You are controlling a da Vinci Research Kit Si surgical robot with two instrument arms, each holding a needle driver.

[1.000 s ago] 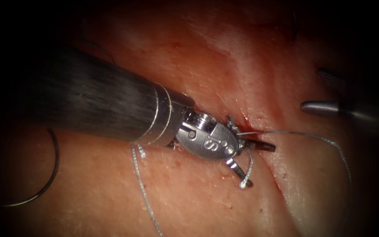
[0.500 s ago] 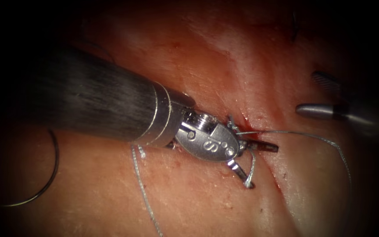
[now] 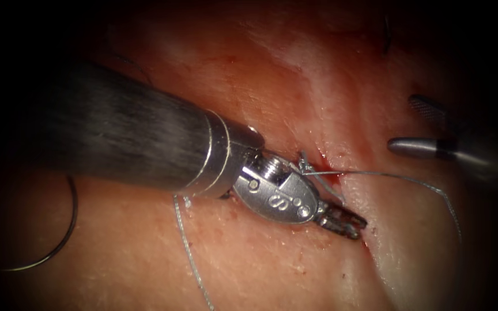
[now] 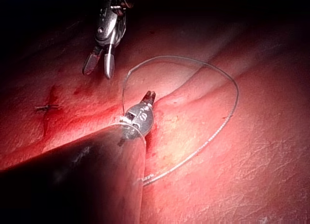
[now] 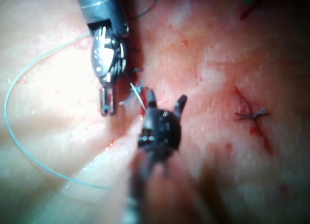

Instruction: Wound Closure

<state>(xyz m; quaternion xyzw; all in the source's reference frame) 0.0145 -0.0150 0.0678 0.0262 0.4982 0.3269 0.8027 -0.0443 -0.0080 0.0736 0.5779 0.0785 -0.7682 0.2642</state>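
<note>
My left tool lies over the cut with its jaws shut, tip pointing down the cut; the same shut jaws hold nothing that I can see. A short thread tail runs from the knot and ends just beside those jaws. The long thread loops out over the right side. My right tool hovers open to the right of the cut, also empty. The curved needle lies free on the tissue at far left, held by neither tool.
Another strand of thread trails down the left side from under the left tool's shaft. A finished stitch crosses the cut further along. Red fluid lines the cut's edges.
The left tool's jaws, spread open around the thread tail before, have shut and swung slightly down the cut. The tail now lies straight from the knot. The right tool edged left.
</note>
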